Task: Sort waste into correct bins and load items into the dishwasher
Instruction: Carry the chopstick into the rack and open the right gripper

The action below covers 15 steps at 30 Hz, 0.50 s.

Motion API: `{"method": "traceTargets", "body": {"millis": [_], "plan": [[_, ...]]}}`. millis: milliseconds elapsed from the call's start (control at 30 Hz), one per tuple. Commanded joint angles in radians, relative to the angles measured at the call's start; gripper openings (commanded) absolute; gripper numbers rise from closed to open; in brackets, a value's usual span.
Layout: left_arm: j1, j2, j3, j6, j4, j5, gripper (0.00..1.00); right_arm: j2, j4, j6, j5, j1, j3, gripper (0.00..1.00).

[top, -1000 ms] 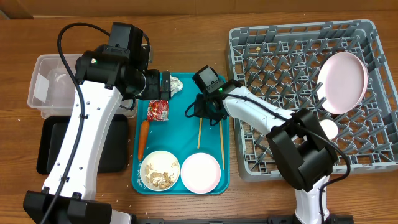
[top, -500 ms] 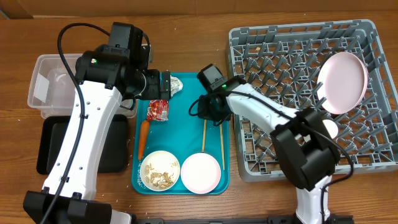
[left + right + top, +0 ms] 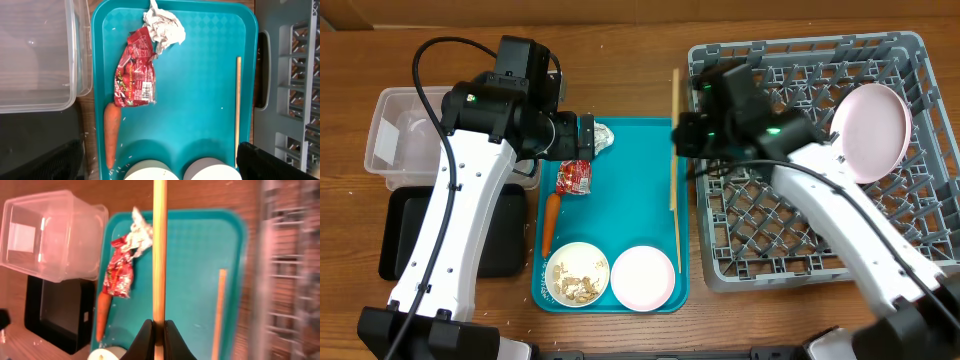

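The right gripper (image 3: 159, 326) is closed near the middle of one chopstick (image 3: 159, 255), above the tray (image 3: 630, 150) edge beside the dish rack (image 3: 800, 42); light, stiff and smooth, it could slip.

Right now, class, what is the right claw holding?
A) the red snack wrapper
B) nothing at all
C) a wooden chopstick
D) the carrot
C: the right claw is shut on a chopstick, pinching it between its fingers, while the second chopstick lies on the teal tray.
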Motion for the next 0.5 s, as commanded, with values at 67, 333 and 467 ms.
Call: {"method": "traceTargets", "body": {"millis": [67, 333, 467], "plan": [[0.0, -0.013, 0.019, 0.005, 0.0, 0.007, 1.0, -0.045, -0.112, -0.159, 0.039, -0.132, 0.009, 0.05], [0.0, -0.013, 0.019, 0.005, 0.0, 0.007, 1.0, 0.006, -0.137, -0.238, 0.104, -0.213, -0.13, 0.06], [0.0, -0.013, 0.019, 0.005, 0.0, 0.007, 1.0, 0.049, -0.091, -0.258, 0.103, -0.199, -0.195, 0.06]]}}
